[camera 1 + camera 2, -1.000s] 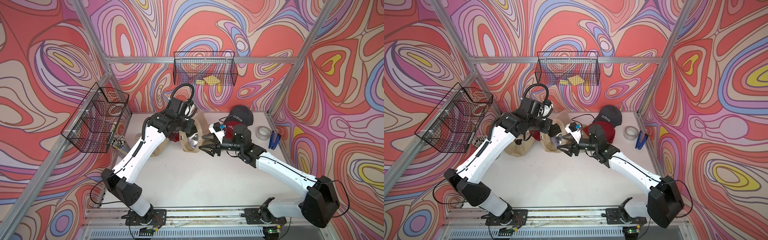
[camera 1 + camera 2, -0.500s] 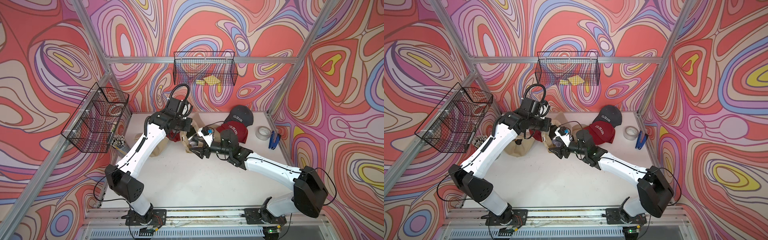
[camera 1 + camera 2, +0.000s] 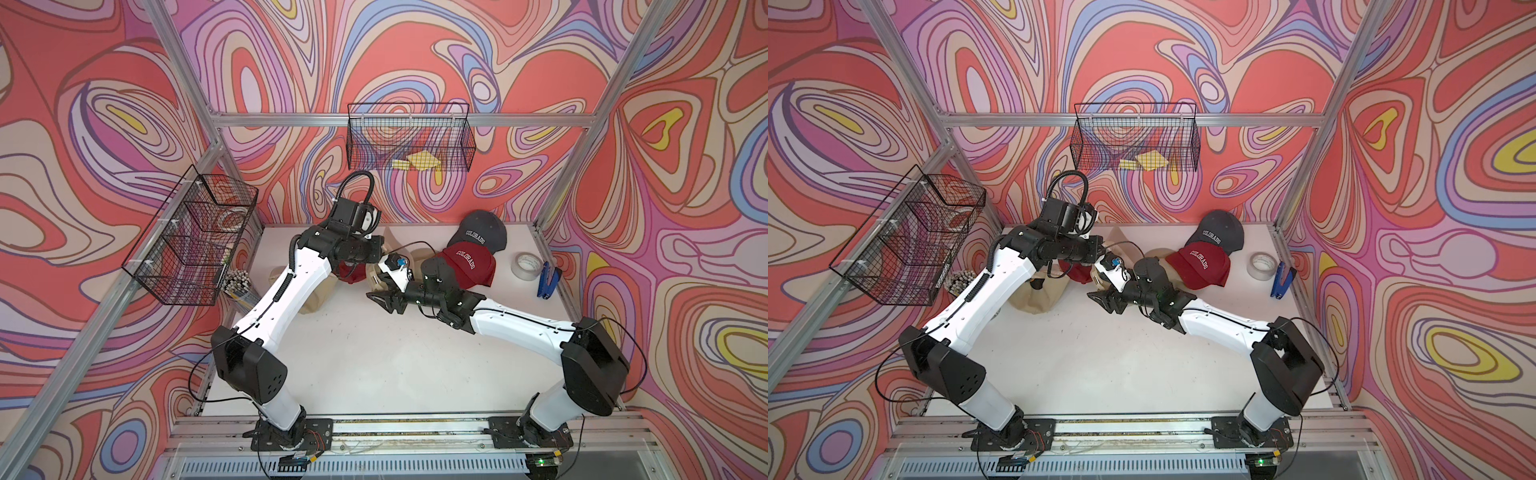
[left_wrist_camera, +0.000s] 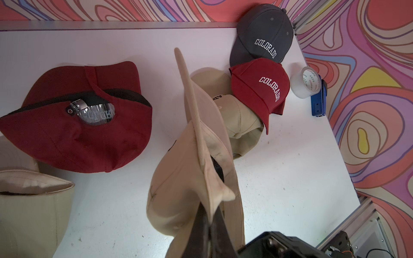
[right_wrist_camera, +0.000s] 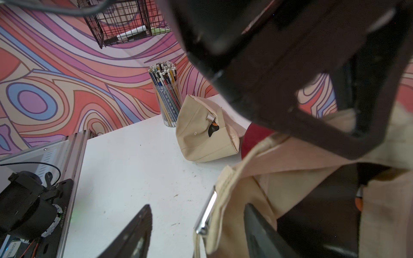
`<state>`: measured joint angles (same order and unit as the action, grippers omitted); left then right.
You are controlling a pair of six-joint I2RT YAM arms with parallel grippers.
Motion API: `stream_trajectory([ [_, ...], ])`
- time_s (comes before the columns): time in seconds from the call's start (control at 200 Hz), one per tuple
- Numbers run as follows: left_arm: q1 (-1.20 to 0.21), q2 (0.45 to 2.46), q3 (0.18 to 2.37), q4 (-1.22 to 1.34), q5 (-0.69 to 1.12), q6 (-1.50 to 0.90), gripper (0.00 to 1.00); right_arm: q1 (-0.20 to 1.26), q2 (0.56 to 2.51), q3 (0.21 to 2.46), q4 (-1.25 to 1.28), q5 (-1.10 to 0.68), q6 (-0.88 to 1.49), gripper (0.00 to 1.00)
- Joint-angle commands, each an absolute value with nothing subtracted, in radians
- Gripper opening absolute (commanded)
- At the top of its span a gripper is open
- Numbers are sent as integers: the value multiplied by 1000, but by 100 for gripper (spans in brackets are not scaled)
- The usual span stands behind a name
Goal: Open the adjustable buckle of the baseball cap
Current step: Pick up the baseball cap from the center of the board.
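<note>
Now my left gripper (image 4: 209, 220) is pressed together on a fold of the beige baseball cap (image 4: 192, 169). The cap hangs from it above the white table (image 4: 290, 178), toward the back middle of the cell, between the two arms. My right gripper (image 5: 197, 207) has its fingers clearly apart, and the silver buckle (image 5: 206, 212) of the cap stands in the gap between them. The strap cloth is just beside one finger (image 5: 259, 232), but I cannot tell if it touches. The other finger (image 5: 136, 232) is free of it. I do not see the jaws pinching anything.

Compared with one second ago, the right arm has reached further across toward the left arm. Its gripper was then beside the hanging cap and is now at the front lower edge of the cap. The left gripper keeps its grip, and the cap hangs in nearly the same place.

The cap is pale beige, with some dark smudges near the place where it is held. In the left wrist view its brim shows edge-on and points away from the camera. The buckle is a small bright metal piece on the beige strap. I see it only from its edge, so I cannot tell whether its flap is lifted or down. Near it on the table lies a dark red cap (image 4: 76, 125).
</note>
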<state>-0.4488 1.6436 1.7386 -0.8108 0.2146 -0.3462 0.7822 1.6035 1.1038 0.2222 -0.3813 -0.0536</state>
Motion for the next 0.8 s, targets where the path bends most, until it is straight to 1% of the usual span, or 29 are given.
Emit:
stream_trajectory([
  [0.0,-450,1612,1729,-779,242,-364,0,790,1632,1148,155,-395,-69,52],
  [0.075,-446,1611,1727,-780,244,-362,0,790,1629,1147,149,-405,-85,43],
  [0.125,-444,1609,1726,-779,244,-360,0,789,1627,1144,144,-405,-99,35],
  [0.24,-439,1608,1721,-781,248,-350,0,788,1618,1155,103,-399,-138,23],
  [0.26,-439,1608,1721,-782,248,-350,0,788,1616,1161,92,-399,-147,19],
  [0.275,-438,1608,1720,-782,248,-348,0,788,1615,1165,83,-397,-153,12],
  [0.29,-438,1608,1720,-783,247,-345,0,788,1614,1168,76,-392,-160,3],
  [0.3,-438,1608,1720,-783,248,-343,0,788,1613,1171,71,-391,-162,0],
  [0.341,-436,1607,1719,-787,248,-336,0,788,1607,1175,59,-382,-180,0],
  [0.416,-431,1604,1714,-787,249,-322,6,786,1593,1179,39,-381,-224,0],
  [0.511,-430,1601,1709,-790,261,-288,6,784,1594,1205,-28,-429,-279,0],
  [0.636,-427,1608,1703,-786,282,-253,8,780,1608,1257,-126,-445,-321,0],
  [0.716,-426,1613,1701,-779,322,-226,12,768,1604,1256,-133,-471,-334,0],
  [0.796,-425,1619,1701,-781,346,-204,20,740,1593,1246,-120,-519,-329,0],
])
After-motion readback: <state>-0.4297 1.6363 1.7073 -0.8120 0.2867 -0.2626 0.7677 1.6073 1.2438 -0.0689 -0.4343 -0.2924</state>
